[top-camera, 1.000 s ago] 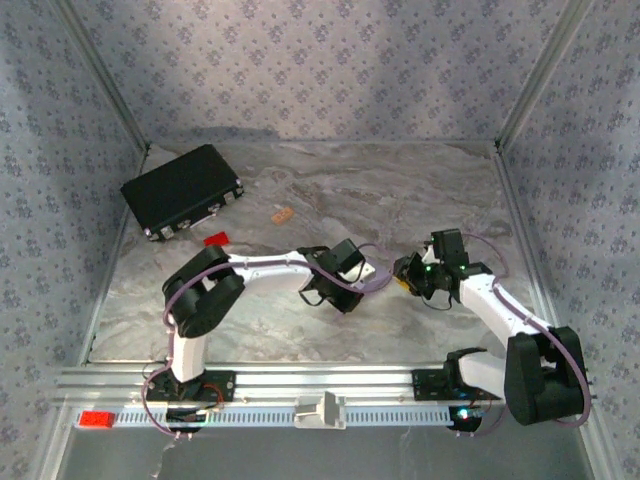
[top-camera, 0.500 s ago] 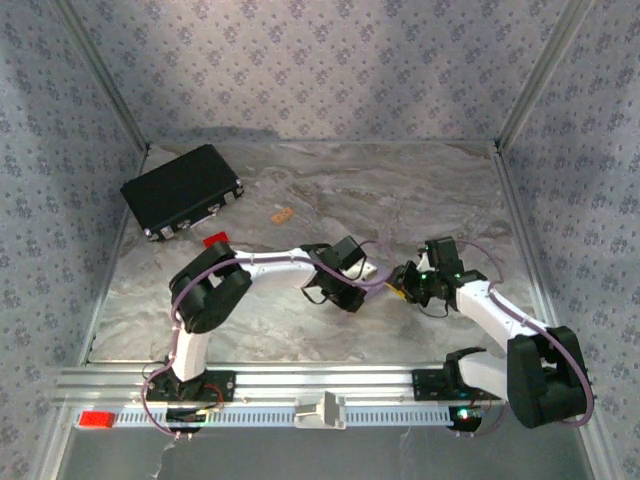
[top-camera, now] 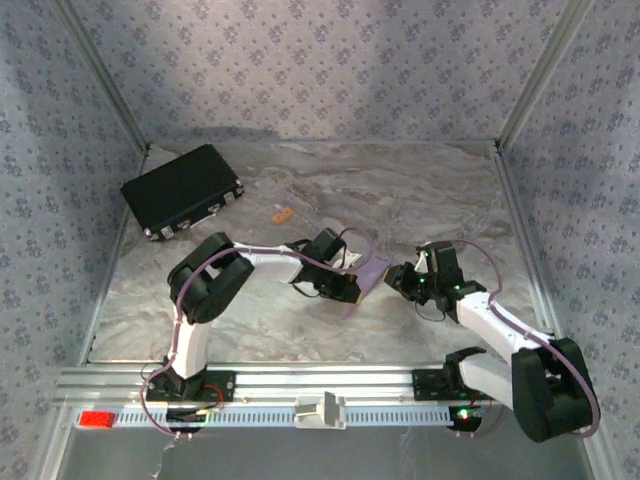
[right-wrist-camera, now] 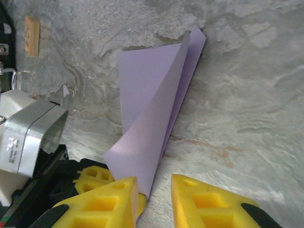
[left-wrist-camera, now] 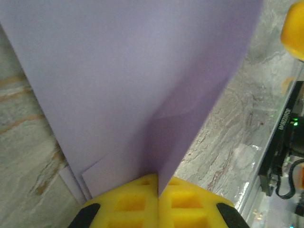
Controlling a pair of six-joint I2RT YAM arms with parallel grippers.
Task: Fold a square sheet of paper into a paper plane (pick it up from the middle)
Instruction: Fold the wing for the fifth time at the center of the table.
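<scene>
Well along, I'd say: the square sheet of paper (right-wrist-camera: 147, 90) lies loosely doubled over mid-table, the left gripper (left-wrist-camera: 157, 187) clamped on it, the right gripper (right-wrist-camera: 154, 199) narrowly parted at its edge — folded in layers, narrowing toward a point.

The paper (right-wrist-camera: 152, 104) is pale lilac, the table (top-camera: 420, 190) grey-veined marble, the case (top-camera: 182, 190) black, the walls (top-camera: 320, 70) floral-printed

My left arm (top-camera: 265, 262) and right arm (top-camera: 495, 322) look alike to me: white tube links, bulky black joint housings, thin lilac cables (top-camera: 478, 250) looping alongside. Both sets of jaws are bright yellow plastic with square recesses, black-edged.
</scene>
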